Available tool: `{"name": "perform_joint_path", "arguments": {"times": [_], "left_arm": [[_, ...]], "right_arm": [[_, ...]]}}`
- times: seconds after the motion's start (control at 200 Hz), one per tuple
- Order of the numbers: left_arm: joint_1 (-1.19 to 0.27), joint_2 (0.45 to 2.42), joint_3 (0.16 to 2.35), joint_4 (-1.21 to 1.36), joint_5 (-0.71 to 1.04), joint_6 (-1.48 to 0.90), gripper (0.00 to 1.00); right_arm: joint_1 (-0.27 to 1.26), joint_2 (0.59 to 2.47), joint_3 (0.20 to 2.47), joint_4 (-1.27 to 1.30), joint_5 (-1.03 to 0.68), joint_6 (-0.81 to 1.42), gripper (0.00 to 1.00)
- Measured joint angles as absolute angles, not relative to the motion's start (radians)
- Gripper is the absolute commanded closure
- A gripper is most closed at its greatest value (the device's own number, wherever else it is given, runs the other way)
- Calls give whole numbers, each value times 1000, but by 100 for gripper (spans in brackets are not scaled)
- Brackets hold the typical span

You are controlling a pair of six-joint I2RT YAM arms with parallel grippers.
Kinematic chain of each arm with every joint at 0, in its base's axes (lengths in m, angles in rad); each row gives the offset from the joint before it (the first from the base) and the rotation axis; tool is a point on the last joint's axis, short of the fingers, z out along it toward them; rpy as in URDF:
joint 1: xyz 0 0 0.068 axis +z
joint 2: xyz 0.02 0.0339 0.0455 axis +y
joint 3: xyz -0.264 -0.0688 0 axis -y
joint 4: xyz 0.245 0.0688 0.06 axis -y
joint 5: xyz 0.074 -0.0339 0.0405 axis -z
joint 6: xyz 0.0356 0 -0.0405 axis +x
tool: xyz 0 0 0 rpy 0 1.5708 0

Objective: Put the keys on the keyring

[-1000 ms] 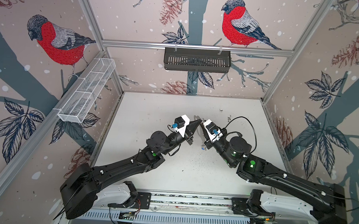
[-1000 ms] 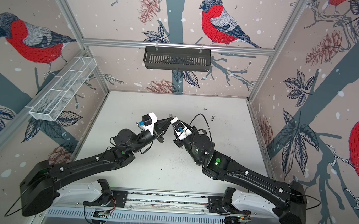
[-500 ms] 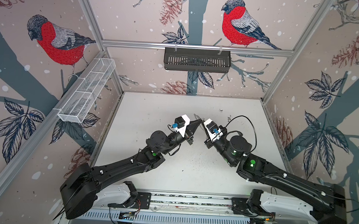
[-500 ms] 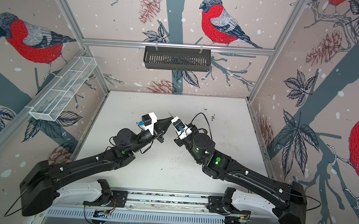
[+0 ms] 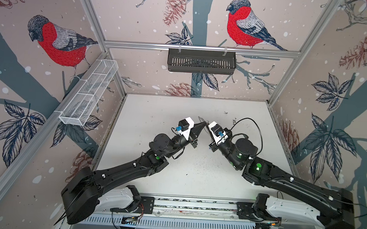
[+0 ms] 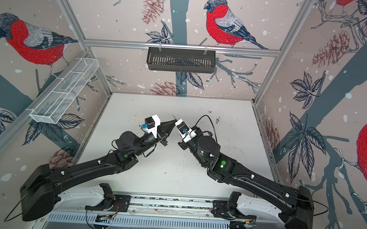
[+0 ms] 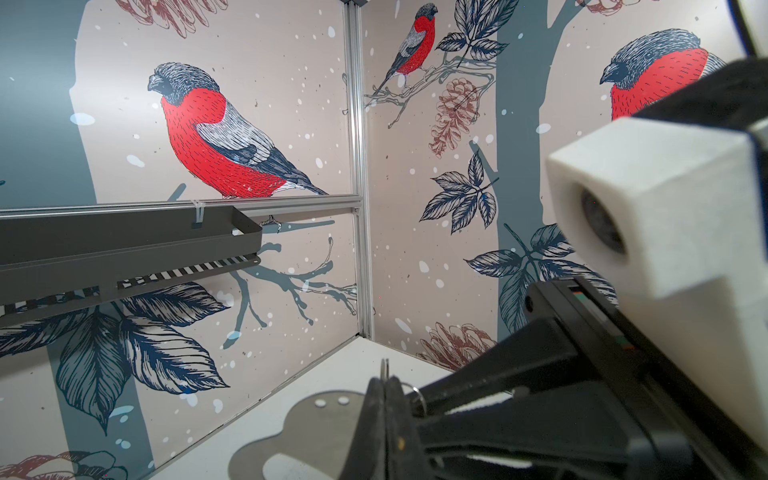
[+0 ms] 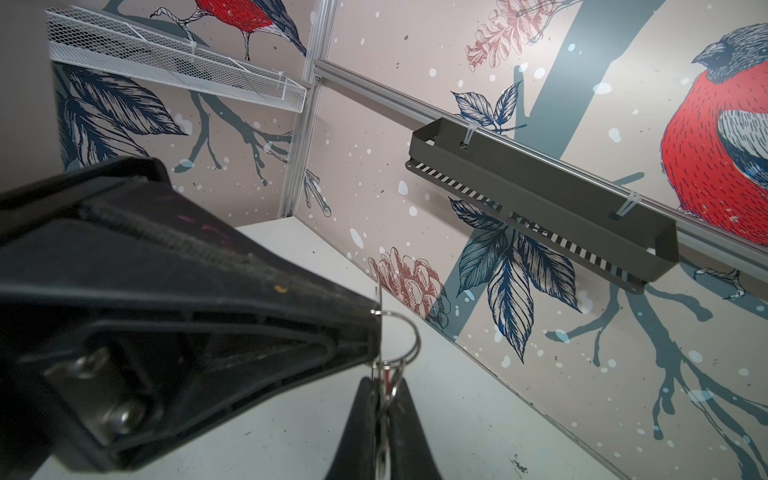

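Observation:
Both grippers meet tip to tip, raised over the middle of the white table (image 5: 167, 109). My left gripper (image 5: 202, 125) (image 7: 386, 384) is shut on the keyring plate, which my left wrist camera sees flat on beside the fingertips. The plate is a grey shape with two small holes and a slot (image 7: 311, 432). A small metal ring (image 8: 409, 336) (image 7: 417, 399) runs from the plate's edge into my right gripper (image 8: 384, 384) (image 5: 207, 126). That gripper is shut on the keys, with a bit of red-orange (image 8: 386, 378) showing between its fingers.
A dark slotted basket (image 5: 201, 61) hangs on the back wall. A white mesh basket (image 5: 89, 93) hangs on the left wall. The arm bases sit on a rail (image 5: 194, 205) at the front edge. Dark specks (image 5: 225, 112) dot the table.
My right gripper's jaws have closed on the key set at the left gripper's tip. Both arms have barely shifted.

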State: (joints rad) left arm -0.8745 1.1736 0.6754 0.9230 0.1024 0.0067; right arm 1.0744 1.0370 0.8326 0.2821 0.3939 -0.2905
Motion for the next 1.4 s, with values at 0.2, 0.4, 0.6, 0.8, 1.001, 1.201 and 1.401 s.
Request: {"name": "perform_joint_path", "arguments": {"times": [0.2, 0.4, 0.6, 0.8, 1.001, 1.201, 1.401], "left_arm": [[-875, 1174, 673, 923, 103, 6, 100], [-875, 1174, 673, 926, 105, 6, 100], [-875, 1175, 670, 926, 106, 6, 100], [-876, 1175, 670, 925, 107, 6, 100], [-876, 1175, 670, 924, 108, 6, 100], [-876, 1173, 668, 923, 109, 6, 100], [-876, 1171, 664, 911, 108, 6, 100]], "right_arm": [[1077, 1037, 837, 271, 365, -293, 80], [1073, 1016, 837, 262, 353, -290, 79], [1060, 1007, 837, 262, 352, -281, 78], [1051, 999, 837, 262, 349, -265, 81], [1045, 994, 837, 261, 340, -261, 89], [1042, 991, 837, 254, 331, -261, 100], [1040, 991, 837, 237, 316, -261, 100]]}}
